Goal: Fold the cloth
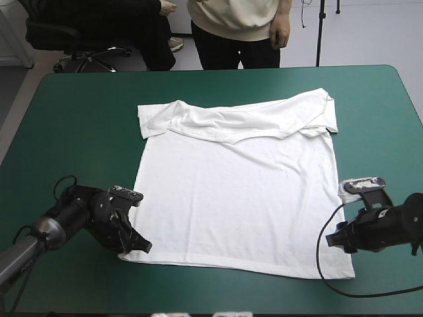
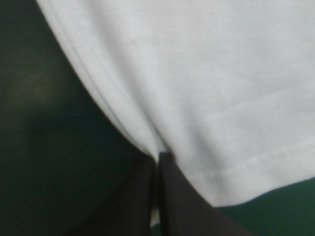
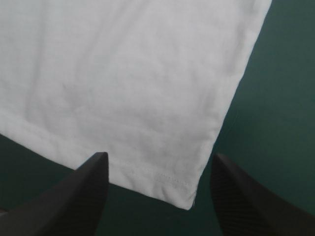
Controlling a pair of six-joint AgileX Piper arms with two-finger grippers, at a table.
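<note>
Black fingers of your left gripper (image 2: 158, 158) sit nearest the lens. They are pressed to a point with the hem of the T-shirt (image 1: 238, 191) pinched between them.

Across the teal-green table (image 1: 79, 112) the T-shirt lies spread flat at the middle, hem toward 6 o'clock. The sleeve and collar end is turned over on itself at 12 o'clock. The left gripper holds the shirt's corner at 7 o'clock. Your right gripper (image 3: 160, 158) stands wide at 5 o'clock, with the other hem corner lying well below its fingers, not yet gripped.

For a good fold, I judge you should lower the right gripper over that corner, past the stitched hem, before closing. Take both layers. Then raise the two corners together and level, so the cloth carries toward 12 o'clock without skewing.

Neither wrist view shows whether the left pinch has caught one layer or two. From above, both grippers' fingertips are hidden under the wrists.
</note>
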